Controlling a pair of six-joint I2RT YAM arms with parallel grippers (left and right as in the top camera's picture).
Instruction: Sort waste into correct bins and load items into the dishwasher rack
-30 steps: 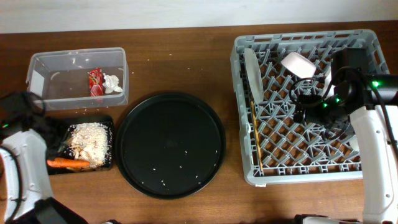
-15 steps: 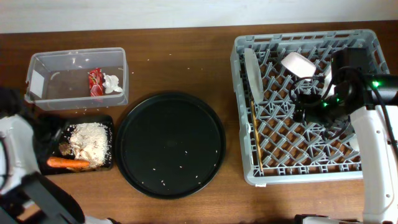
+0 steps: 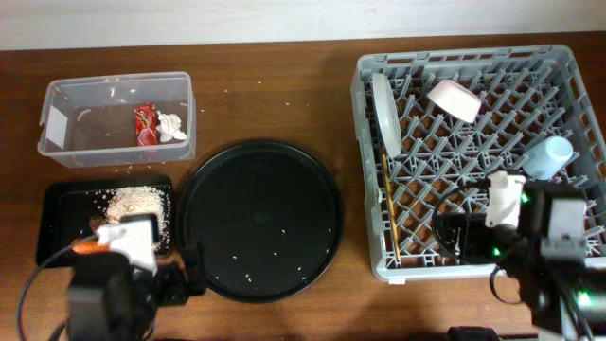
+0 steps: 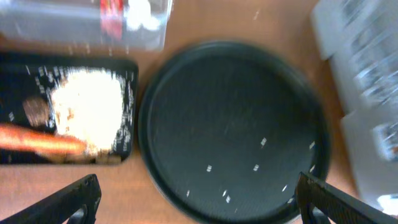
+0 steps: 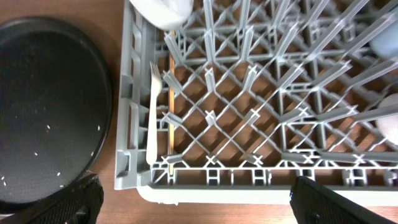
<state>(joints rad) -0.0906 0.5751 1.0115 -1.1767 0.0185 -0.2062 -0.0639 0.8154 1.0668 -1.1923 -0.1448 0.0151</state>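
Observation:
The clear tub (image 3: 71, 140) at the far left holds a red wrapper (image 3: 145, 123) and a white tissue (image 3: 170, 126). In front of it the shallow black tray (image 3: 57, 223) holds rice scraps (image 4: 87, 112), a carrot (image 4: 40, 140) and a brown morsel (image 4: 34, 111). The grey rack (image 3: 369, 170) on the right carries a plate (image 3: 383, 112), white bowl (image 3: 453, 99), light-blue cup (image 3: 549, 156), fork (image 5: 152, 115) and chopsticks (image 5: 170, 106). My left gripper (image 4: 202, 208) is open and empty by the round tray's near rim. My right gripper (image 5: 196, 208) is open and empty at the rack's near edge.
A large round black tray (image 3: 260, 220) with a few rice grains lies between the bins and the rack. Both arms are raised at the table's front edge, the left arm (image 3: 104, 289) covering part of the black tray. A pale rounded item (image 5: 388, 118) shows at the rack's right.
Both arms have pulled back to the near table edge. The left gripper has opened and left the black tray. The right arm has shifted toward the rack's near edge, uncovering the light-blue cup.

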